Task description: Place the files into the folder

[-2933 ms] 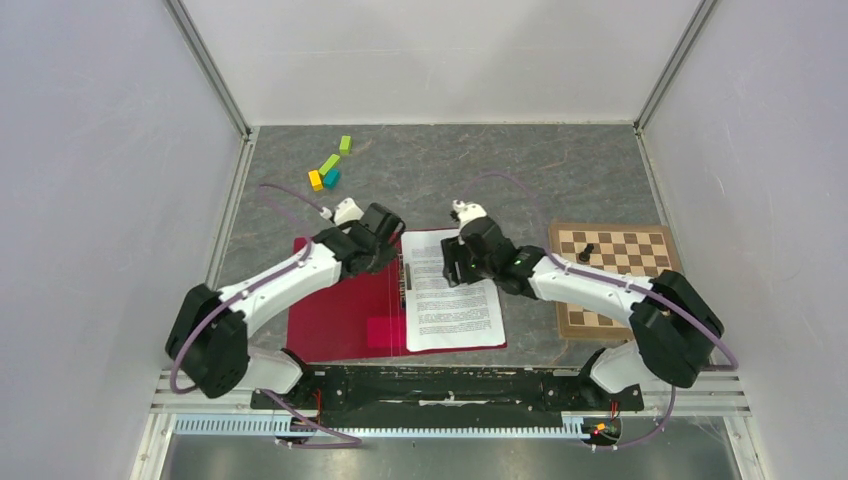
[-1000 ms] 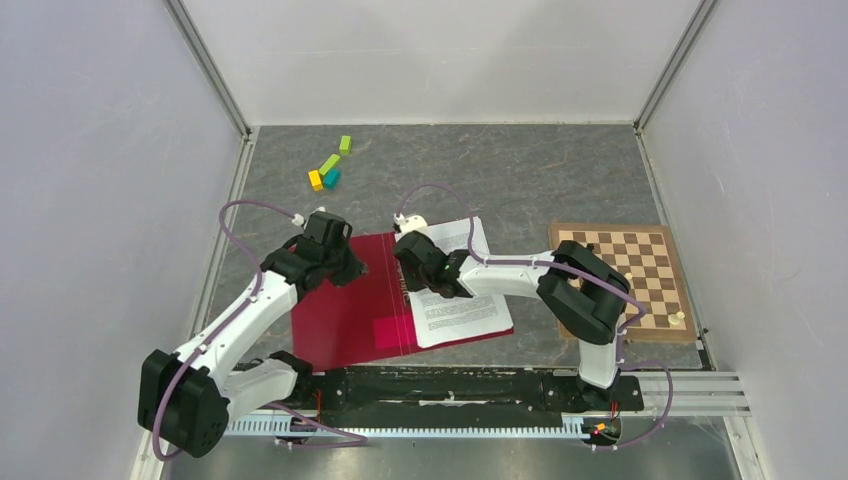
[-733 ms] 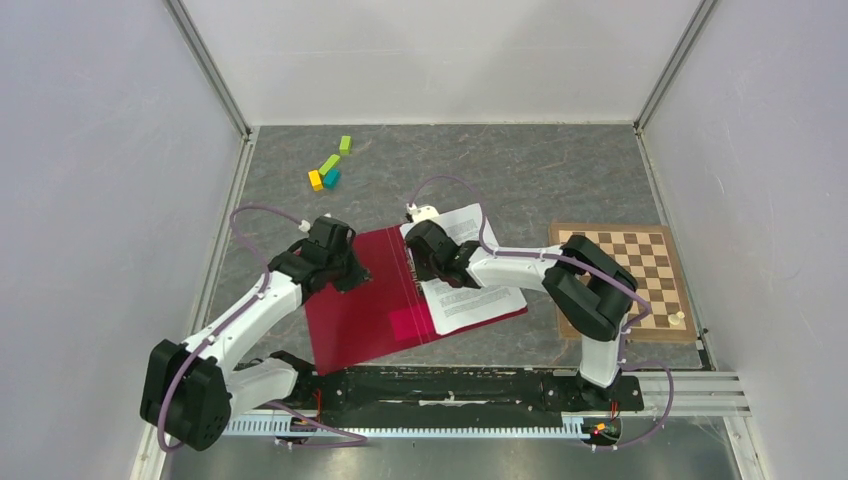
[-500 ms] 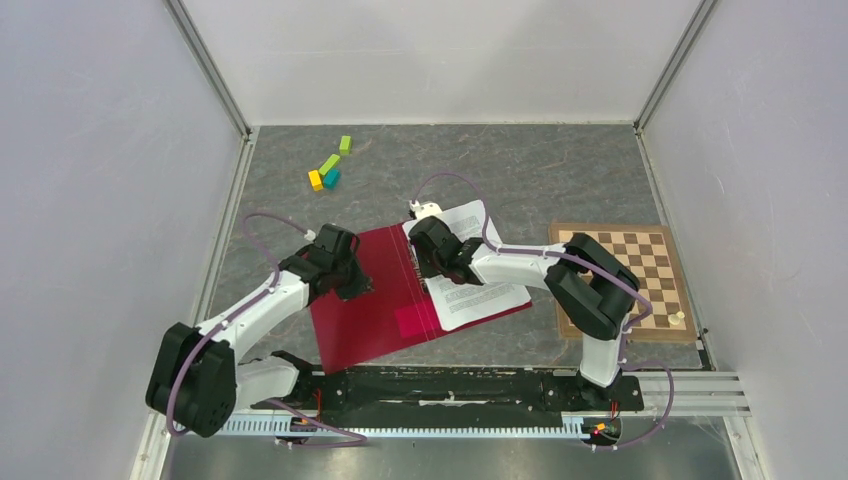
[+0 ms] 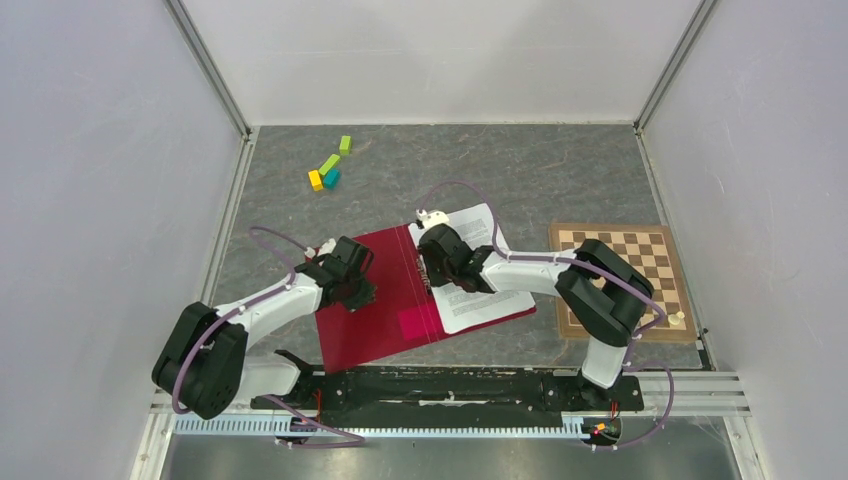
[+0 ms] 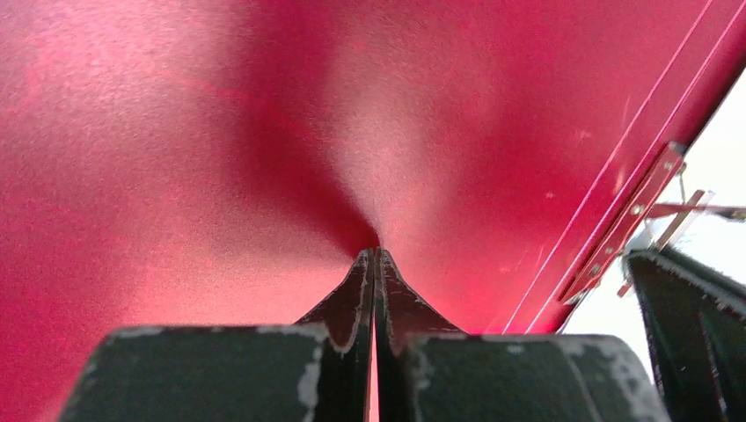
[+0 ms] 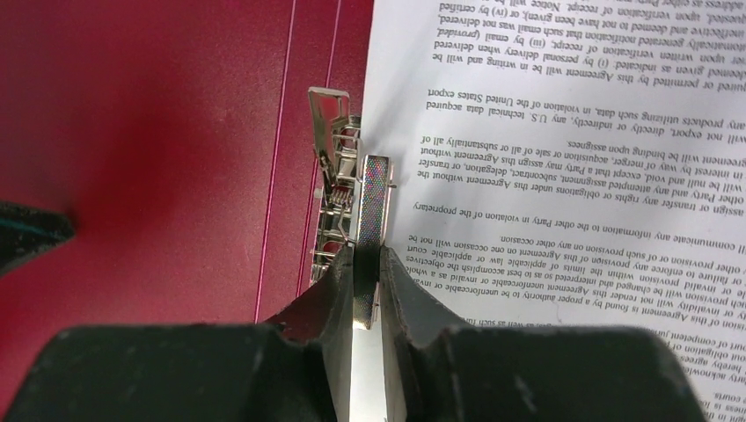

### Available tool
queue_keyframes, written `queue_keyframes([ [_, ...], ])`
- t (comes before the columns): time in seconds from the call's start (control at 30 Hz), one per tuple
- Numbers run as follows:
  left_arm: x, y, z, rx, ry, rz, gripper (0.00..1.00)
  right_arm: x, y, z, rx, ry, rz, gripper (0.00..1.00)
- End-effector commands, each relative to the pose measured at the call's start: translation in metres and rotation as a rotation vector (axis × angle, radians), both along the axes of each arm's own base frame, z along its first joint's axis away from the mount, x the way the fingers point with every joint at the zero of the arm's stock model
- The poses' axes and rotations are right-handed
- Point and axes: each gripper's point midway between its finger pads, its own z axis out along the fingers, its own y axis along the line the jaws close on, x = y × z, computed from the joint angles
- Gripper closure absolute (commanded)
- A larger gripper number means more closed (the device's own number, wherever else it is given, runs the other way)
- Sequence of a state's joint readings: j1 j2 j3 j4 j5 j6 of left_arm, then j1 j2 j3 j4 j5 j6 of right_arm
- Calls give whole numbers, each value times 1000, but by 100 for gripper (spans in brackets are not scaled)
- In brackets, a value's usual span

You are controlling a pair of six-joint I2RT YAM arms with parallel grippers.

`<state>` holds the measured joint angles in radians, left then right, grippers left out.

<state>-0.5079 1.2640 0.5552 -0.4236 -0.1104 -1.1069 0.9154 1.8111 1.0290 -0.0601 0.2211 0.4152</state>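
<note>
**Crimson folder open and skewed on the bench, both end effectors on it**

We see the large, thin crimson plastic folder (image 5: pixel 370 320) lying open and flat on the grey stone-patterned bench (image 5: pixel 560 180), just ahead of the arm bases. Its spine runs from the near edge away from us, with the far end leaning to the left, so the whole spread sits skewed. The right-hand cover lies further from the bases than the left one. A pink square patch (image 5: pixel 412 322) shows on the left cover near the spine's near end.

The white sheets printed with dense black text (image 5: pixel 478 308) lie on the right-hand cover. Their long axis follows the spine and leans the same way. In the right wrist view the print reads upside down.

The left end effector (image 6: pixel 374 255) has its fingers pressed together, with the tips set in a dimple in the bare left cover. We cannot tell whether any plastic is caught between them.

The right end effector (image 7: pixel 365 255) is at the spine, closed narrowly on the silvery metal clip bar (image 7: pixel 371 202), which lies touching the sheets' inner edge.

A brown wooden chessboard (image 5: pixel 640 250) lies to the right of the folder. Small yellow, green and teal blocks (image 5: pixel 328 170) sit close together at the far left.
</note>
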Motion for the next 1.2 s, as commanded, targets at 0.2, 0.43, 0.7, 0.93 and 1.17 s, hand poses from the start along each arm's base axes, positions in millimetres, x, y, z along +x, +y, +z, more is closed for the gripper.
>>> queue_keyframes([
  [0.2, 9, 18, -6, 72, -4, 183, 98, -8, -3, 18, 67, -71, 58, 83],
  [0.43, 11, 19, -4, 80, -3, 196, 98, -10, -6, 34, 113, -117, 70, 72],
  [0.7, 14, 19, -1, 82, -9, 203, 98, -10, -8, 48, 138, -149, 68, 69],
  [0.93, 15, 19, 2, 89, -11, 203, 98, -12, -6, 42, 131, -122, 69, 80],
  [1.17, 16, 18, 2, 87, -10, 204, 98, -24, -11, 26, 153, -89, 50, 90],
])
